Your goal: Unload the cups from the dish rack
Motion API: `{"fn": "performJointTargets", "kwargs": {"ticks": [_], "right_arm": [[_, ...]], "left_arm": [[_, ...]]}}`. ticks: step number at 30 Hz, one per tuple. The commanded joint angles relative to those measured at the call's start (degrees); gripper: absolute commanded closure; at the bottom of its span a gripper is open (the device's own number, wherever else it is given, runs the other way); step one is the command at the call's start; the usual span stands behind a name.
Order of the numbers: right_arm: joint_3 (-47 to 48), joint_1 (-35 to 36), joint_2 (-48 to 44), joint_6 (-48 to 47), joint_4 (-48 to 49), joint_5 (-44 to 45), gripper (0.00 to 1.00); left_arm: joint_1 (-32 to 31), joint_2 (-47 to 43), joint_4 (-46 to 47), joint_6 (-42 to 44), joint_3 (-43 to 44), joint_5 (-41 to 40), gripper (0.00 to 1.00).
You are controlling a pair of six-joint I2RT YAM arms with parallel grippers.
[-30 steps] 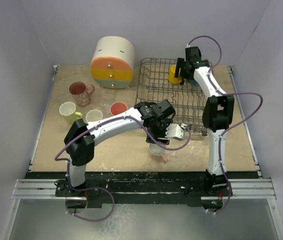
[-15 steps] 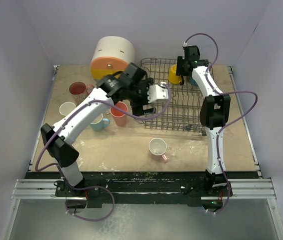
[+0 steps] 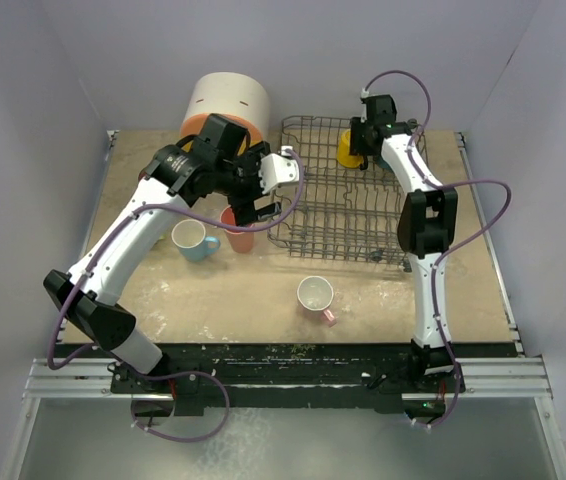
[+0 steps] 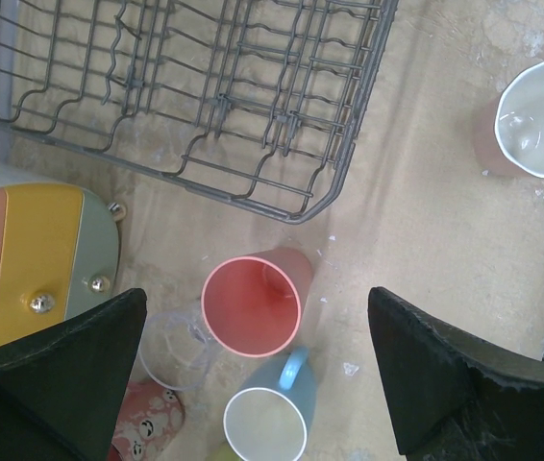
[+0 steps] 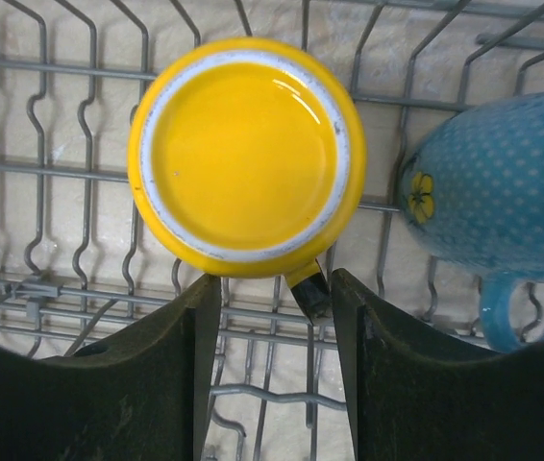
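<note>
Right claw (image 5: 277,281) stands about half open and holds nothing: its two dark fingers straddle the short handle of a round yellow cup (image 5: 243,158), white-ringed at the base, which sits upside down on the tines. There is a gap on the left of the handle, so it is not pinched. Just beside it on the right lies a light blue dotted mug (image 5: 503,182) with a small yellow flower, also inside the large dark grey wire dish rack (image 3: 333,205). Both cups are at the rack's far end. Left claw (image 4: 256,293) is spread as wide as it goes and is empty. It hovers over the sandy bench (image 4: 426,221) off the rack's corner, above a salmon tumbler (image 4: 251,307), a plain light blue mug (image 4: 264,423), a clear glass (image 4: 171,346) and a pink patterned mug (image 4: 142,432). All of these stand mouth up on the bench, near a round cream cabinet (image 4: 32,250) with coloured drawers. A pink mug (image 4: 541,115) with a white inside stands apart, toward the arms. By my reading the step in hand is the grasp on the yellow cup, with the dotted mug the only other one left to unload. The next move calls for closing squarely on that thin handle, then lifting straight up clear of the tines. It must not knock the dotted mug, and a grip on so narrow a handle may let the cup swing.
</note>
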Motion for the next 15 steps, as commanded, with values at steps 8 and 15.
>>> {"fn": "performJointTargets", "kwargs": {"ticks": [8, 15], "right_arm": [[-2.38, -0.82, 2.49, -1.92, 3.92, -1.14, 0.47], [-4.4, -0.82, 0.01, -1.72, 7.07, -2.95, 0.76]], "left_arm": [[1.87, -2.08, 0.43, -0.77, -1.37, 2.63, 0.01], [2.07, -3.34, 1.35, -1.15, -2.9, 2.51, 0.01]]}}
